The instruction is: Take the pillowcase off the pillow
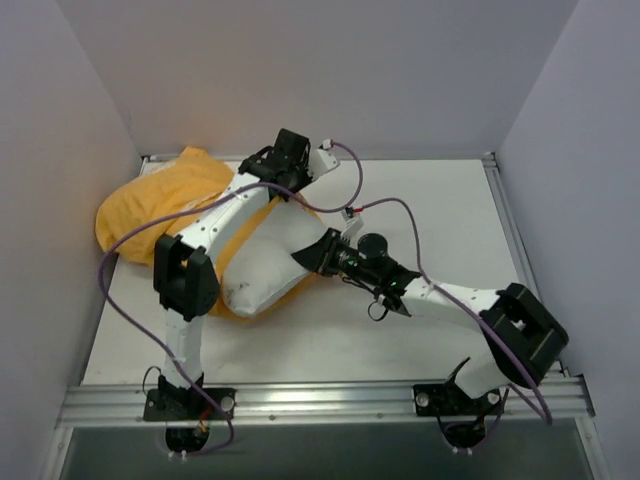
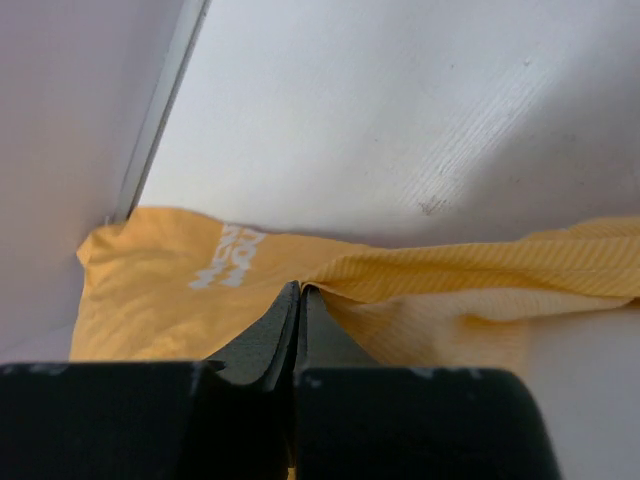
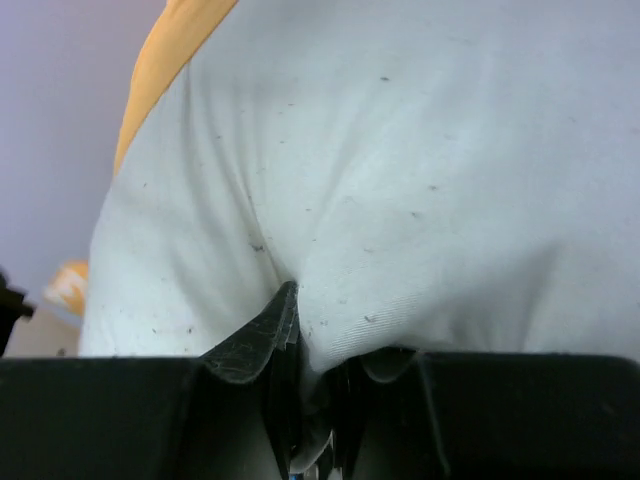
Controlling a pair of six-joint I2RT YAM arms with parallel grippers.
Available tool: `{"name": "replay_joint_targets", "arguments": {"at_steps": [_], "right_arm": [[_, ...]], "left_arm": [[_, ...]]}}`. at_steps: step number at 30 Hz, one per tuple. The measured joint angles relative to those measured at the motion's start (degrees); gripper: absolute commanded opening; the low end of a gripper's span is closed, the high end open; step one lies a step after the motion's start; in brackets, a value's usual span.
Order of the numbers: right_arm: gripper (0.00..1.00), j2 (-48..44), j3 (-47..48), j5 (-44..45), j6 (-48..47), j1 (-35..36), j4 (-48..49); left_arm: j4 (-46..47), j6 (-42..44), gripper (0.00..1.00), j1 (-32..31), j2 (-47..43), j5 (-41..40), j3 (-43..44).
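Note:
The orange-yellow pillowcase [image 1: 160, 205] lies bunched at the back left, still round the far part of the white pillow [image 1: 265, 270]. The pillow's near end sticks out bare towards the middle of the table. My left gripper [image 1: 265, 170] is over the case's back edge; in the left wrist view the left gripper [image 2: 300, 290] is shut, pinching a fold of the pillowcase [image 2: 160, 290] with white lettering. My right gripper [image 1: 318, 255] is at the pillow's right end. In the right wrist view the right gripper [image 3: 310, 320] is shut on a pinch of the pillow [image 3: 400, 180]; a strip of the pillowcase [image 3: 170, 40] shows top left.
Pale walls close in the white table [image 1: 440, 230] at the left, back and right. An aluminium rail [image 1: 330, 398] runs along the near edge by the arm bases. Purple cables [image 1: 400, 210] loop over the table's middle and left side.

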Motion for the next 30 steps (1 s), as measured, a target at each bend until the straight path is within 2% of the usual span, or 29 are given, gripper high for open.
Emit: {"name": "replay_joint_targets", "arguments": {"at_steps": [5,9,12,16,20,21,22,23,24,27,30], "right_arm": [[0.00,-19.87,-8.44,2.95,-2.71,-2.45,-13.03],[0.00,-33.48,-10.71,3.02,-6.69,-13.88,-26.05],[0.00,-37.09,-10.69,0.83,-10.84,-22.91,-33.11],[0.00,-37.66,-10.47,-7.67,-15.19,-35.06,-39.74],[0.00,-37.59,-8.66,-17.68,-19.04,-50.58,-44.72],[0.00,-37.33,-8.31,-19.76,-19.50,-53.37,-44.96],[0.00,-36.76,-7.96,-21.53,-19.76,-55.41,-45.00],[0.00,-35.71,-7.82,-23.08,-19.82,-56.74,-44.68],[0.00,-34.58,-7.82,-24.02,-19.78,-57.31,-44.59],[0.00,-31.47,-7.82,-24.52,-20.37,-57.92,-45.18],[0.00,-30.64,-7.10,-24.68,-21.64,-57.86,-46.88]], "left_arm": [[0.48,0.39,0.02,0.26,2.14,-1.20,-1.01],[5.38,1.27,0.02,0.83,-3.56,3.43,-9.29],[7.48,3.13,0.02,1.66,-9.53,6.99,-15.06],[9.22,5.97,0.02,3.43,-15.10,11.87,-20.33],[10.86,8.52,0.02,4.15,-16.92,17.22,-25.09],[11.17,9.03,0.07,4.15,-16.92,18.95,-25.81],[11.28,9.29,0.28,4.15,-16.92,20.46,-26.27],[11.04,9.62,0.58,4.15,-16.92,21.70,-26.32],[10.80,9.75,0.94,4.37,-17.05,22.60,-26.29],[7.54,6.27,0.94,6.80,-17.49,25.44,-23.82],[0.09,0.66,0.94,9.07,-17.90,30.40,-17.07]]}}
